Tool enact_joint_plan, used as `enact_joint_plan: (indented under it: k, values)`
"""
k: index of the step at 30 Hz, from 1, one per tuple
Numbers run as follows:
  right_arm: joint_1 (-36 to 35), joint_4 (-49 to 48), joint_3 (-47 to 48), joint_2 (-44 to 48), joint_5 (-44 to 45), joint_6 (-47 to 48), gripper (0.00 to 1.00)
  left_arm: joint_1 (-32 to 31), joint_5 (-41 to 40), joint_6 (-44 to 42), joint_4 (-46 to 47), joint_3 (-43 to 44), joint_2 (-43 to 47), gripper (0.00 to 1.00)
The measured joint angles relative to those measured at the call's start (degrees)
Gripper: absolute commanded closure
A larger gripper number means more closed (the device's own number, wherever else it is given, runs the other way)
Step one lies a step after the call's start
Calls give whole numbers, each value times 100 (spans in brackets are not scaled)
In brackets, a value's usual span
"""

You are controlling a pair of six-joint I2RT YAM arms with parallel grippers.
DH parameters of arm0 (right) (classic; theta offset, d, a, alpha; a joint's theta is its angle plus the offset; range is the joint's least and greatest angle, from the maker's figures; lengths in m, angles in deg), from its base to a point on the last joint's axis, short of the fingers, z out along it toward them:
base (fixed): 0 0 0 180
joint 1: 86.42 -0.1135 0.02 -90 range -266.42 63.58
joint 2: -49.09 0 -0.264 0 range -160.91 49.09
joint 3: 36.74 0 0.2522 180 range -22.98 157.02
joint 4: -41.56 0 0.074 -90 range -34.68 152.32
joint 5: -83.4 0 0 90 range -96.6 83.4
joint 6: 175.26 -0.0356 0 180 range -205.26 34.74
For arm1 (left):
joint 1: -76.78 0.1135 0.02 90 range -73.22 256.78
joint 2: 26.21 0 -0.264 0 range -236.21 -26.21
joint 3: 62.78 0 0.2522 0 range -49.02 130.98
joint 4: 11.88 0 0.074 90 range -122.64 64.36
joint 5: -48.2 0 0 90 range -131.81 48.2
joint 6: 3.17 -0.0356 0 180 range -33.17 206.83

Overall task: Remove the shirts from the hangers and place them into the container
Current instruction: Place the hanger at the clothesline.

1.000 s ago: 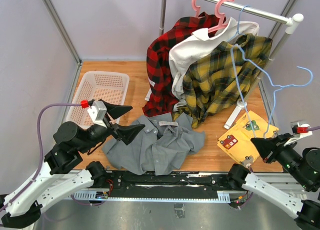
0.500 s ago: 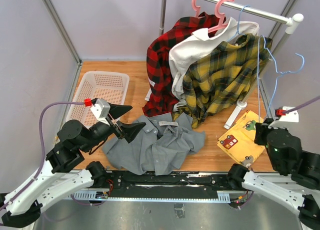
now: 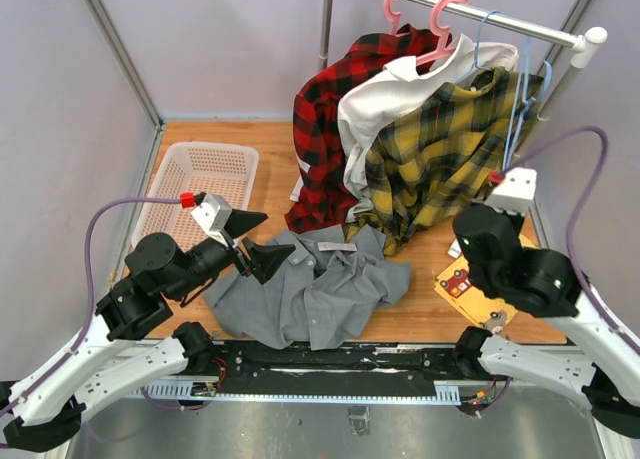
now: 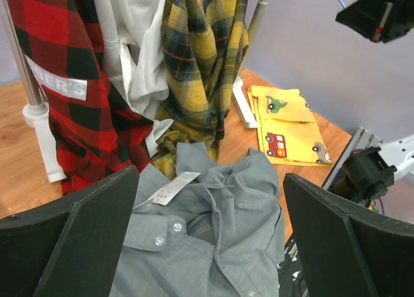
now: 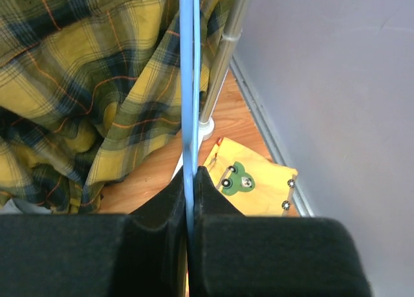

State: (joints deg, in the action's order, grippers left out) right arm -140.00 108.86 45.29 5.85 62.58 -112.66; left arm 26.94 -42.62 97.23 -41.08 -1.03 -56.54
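Pinching blue hanger (image 5: 189,64) in clenched right hand (image 5: 189,187) beside yellow shirt (image 5: 77,70); hovering left hand (image 4: 210,180), released wide, over grey shirt (image 4: 220,226) on counter (image 4: 10,135).

Right arm (image 3: 512,261) shifted, blue hanger (image 3: 514,129) carried over beside rail (image 3: 520,24).

Left pincer (image 3: 278,231) is hovering wide open over the grey shirt (image 3: 320,294) lying crumpled on the desk (image 3: 420,314); right arm (image 3: 510,254) is raised, holding and moving the light-blue hanger (image 3: 519,114).
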Motion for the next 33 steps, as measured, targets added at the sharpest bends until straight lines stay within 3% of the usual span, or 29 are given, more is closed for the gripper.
enact_joint_plan:
  k: [9,19,27,33]
  values:
    - [1718,-428,382,-1060,-778,343,99,0,22,85,-212,151,-98,0]
    - [2935,-850,868,-1679,-1937,492,99,0,28,173,-407,227,35,0]
    - [3541,-1029,1386,-2570,-2535,516,95,0,68,192,-494,411,35,0]
    - [3775,-1047,1495,-2675,-2833,592,94,0,63,195,-597,457,87,0]
